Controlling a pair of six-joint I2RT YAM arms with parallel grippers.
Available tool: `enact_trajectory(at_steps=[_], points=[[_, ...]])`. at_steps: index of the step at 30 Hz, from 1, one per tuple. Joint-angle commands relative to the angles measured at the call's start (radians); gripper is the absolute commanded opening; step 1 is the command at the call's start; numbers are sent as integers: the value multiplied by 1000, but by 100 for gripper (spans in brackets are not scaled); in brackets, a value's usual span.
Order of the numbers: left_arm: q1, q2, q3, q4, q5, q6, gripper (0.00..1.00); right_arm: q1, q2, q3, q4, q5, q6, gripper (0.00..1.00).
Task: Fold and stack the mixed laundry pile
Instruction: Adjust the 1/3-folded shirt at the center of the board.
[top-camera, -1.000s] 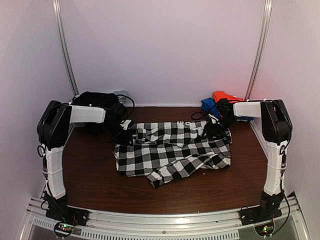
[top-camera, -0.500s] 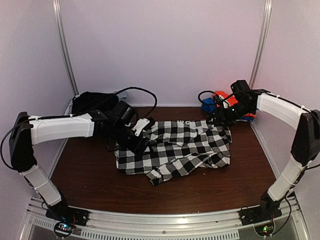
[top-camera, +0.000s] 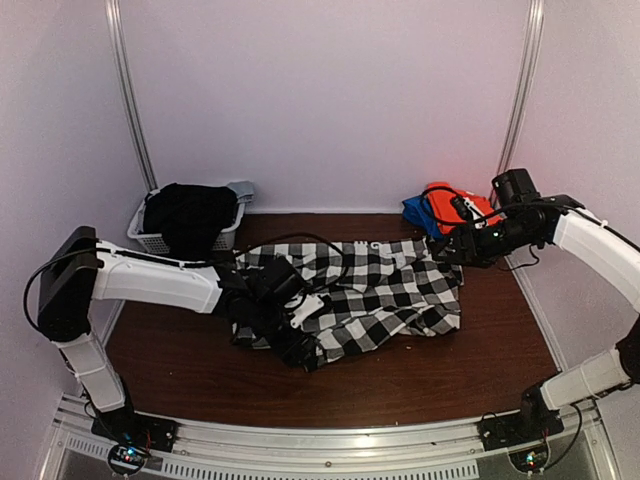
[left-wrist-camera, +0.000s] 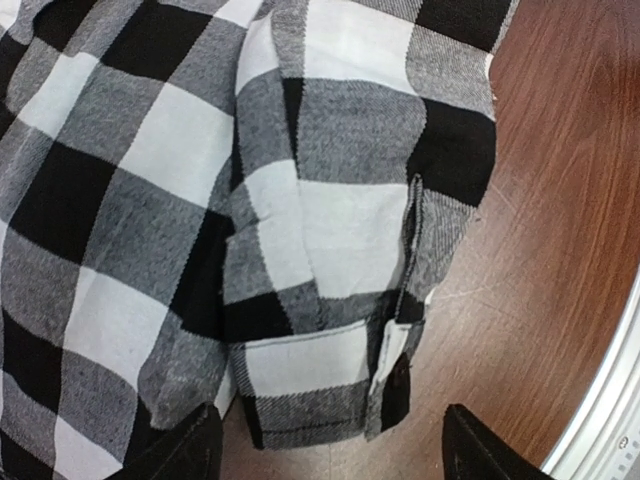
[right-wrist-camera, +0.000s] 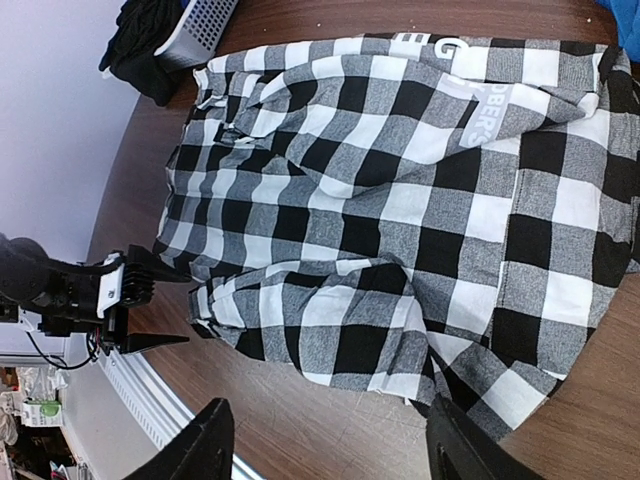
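White slatted basket (top-camera: 150, 238), rear left of the bench (top-camera: 480, 370): a plain black garment (top-camera: 190, 215) is heaped in it.

Left tool (left-wrist-camera: 330, 432): fingers spread wide, gripping nothing, poised over a cuffed sleeve end at the near left edge of the checked garment (top-camera: 385, 285).

Checked garment: lies crumpled but mostly spread across the middle of the bench.

Right tool (right-wrist-camera: 325, 420): fingers apart, nothing between them, raised above the garment's far right corner.

Rear right corner: an orange-red garment (top-camera: 447, 198) sits bunched against a blue garment (top-camera: 414, 212), both just beyond the checked one.
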Motion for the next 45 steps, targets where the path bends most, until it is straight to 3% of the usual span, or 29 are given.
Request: enact_trajectory(at_steps=[1,4,6,8,11,12,18,23,27,30,33,38,42,45], points=[[-29,77,48,79,-28,31,77,9,-116,-79,22,-14,29,67],[-53,151,52,80,-26,43,72,11,-179,-124,42,-22,29,69],[-81,173,56,84,-21,61,62,19,-212,-135,40,-14,12,70],[-110,168,61,76,-8,71,42,27,-250,-149,50,13,-1,70],[-174,112,39,88,45,94,3,28,-298,-178,78,58,1,71],[-204,92,32,82,38,107,0,28,-304,-182,79,68,8,71],[-314,-3,0,14,80,171,0,27,-261,-180,59,65,22,70],[-365,-84,-33,-135,130,275,2,28,-193,-173,1,72,-3,69],[-370,-145,-14,-159,192,258,41,29,-150,-215,21,47,-3,65],[-365,-206,32,-137,178,180,58,38,-106,-242,63,36,6,61],[-245,-310,-31,-33,132,25,69,59,-41,-256,120,41,15,59],[95,-378,-199,46,60,-169,67,119,132,-208,171,49,7,55],[202,-315,-252,89,36,-228,63,176,243,-190,206,43,-1,55],[219,-218,-256,83,27,-231,58,191,311,-223,235,34,-7,55]])
